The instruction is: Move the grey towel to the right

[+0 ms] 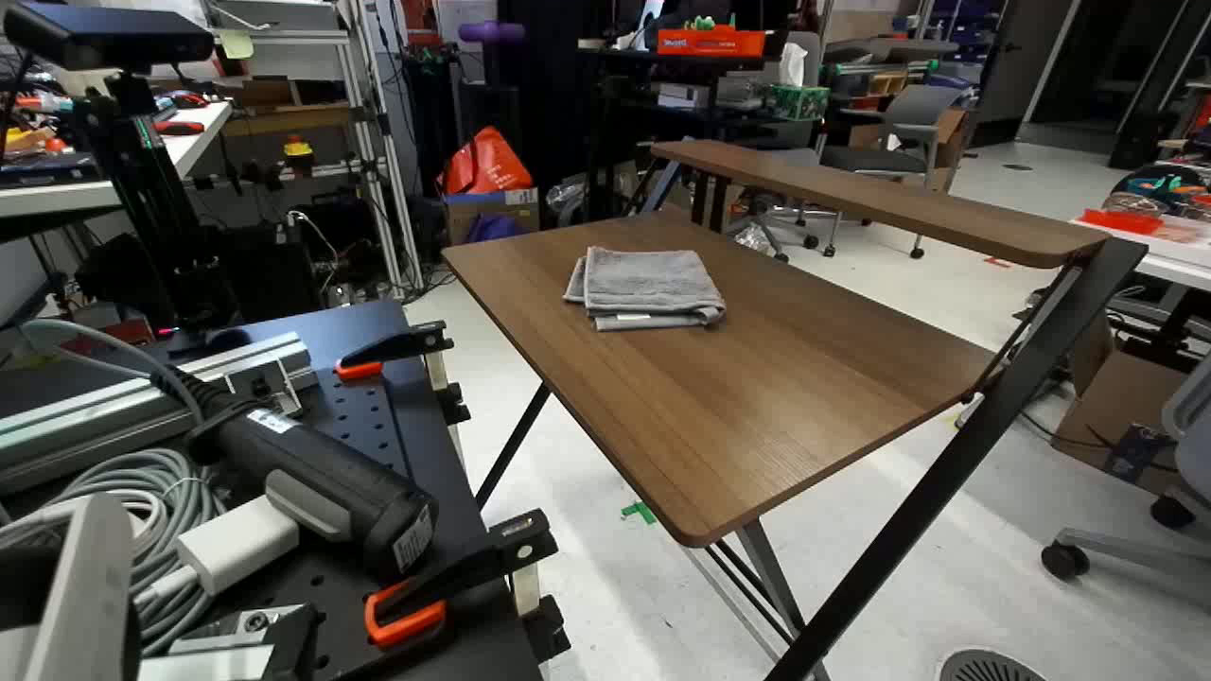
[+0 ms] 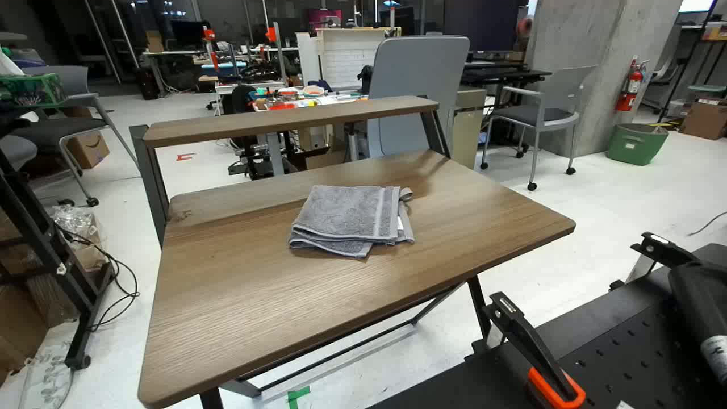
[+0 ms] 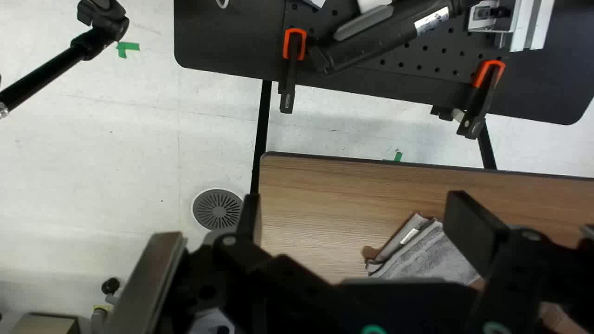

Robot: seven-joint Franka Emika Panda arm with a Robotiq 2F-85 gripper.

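The approach step seems current: the wide-spread, empty end effector [image 3: 358, 223] should next descend over the folded grey towel [image 2: 346, 215].

Black, blocky jaws carry round grey pin heads [image 3: 229, 240] (and two green spots [image 3: 373, 329]).

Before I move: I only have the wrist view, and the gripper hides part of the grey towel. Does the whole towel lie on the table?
Observer: Yes, in both exterior views the grey towel lies wholly on the wooden table.
Operator: Anything along the edge away from the black bench?
Observer: A raised shelf, running above the table.
Operator: How is it held up?
Observer: By a dark support at each end, as an exterior view shows.
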